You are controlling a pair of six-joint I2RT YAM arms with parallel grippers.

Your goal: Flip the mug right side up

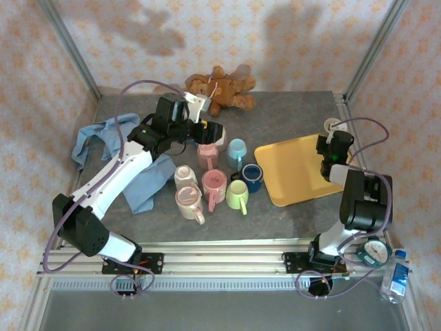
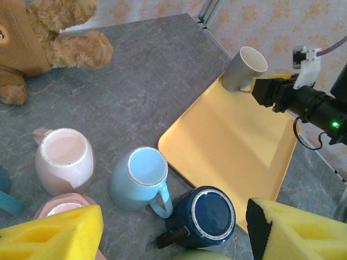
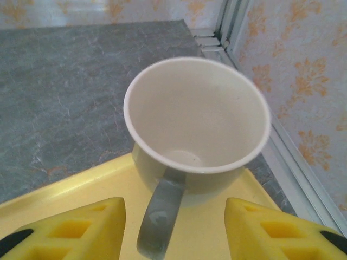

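Observation:
A pale grey mug (image 3: 198, 124) stands mouth up on the far right corner of the yellow tray (image 3: 81, 189), its handle pointing toward my right gripper (image 3: 173, 230). That gripper is open, a yellow pad on each side of the handle and neither touching it. From above, the mug (image 1: 332, 125) sits just beyond the right gripper (image 1: 331, 141). In the left wrist view the mug (image 2: 244, 67) is at the tray's (image 2: 233, 141) far corner. My left gripper (image 2: 173, 233) hangs open and holds nothing, above pink mugs standing bottom up.
Several mugs cluster left of the tray (image 1: 296, 172): light blue (image 1: 236, 149), dark blue (image 1: 252, 176), green (image 1: 238, 195) and pink ones (image 1: 213, 185). A teddy bear (image 1: 220, 88) lies at the back. A blue cloth (image 1: 103, 138) lies at the left. Frame rails edge the table.

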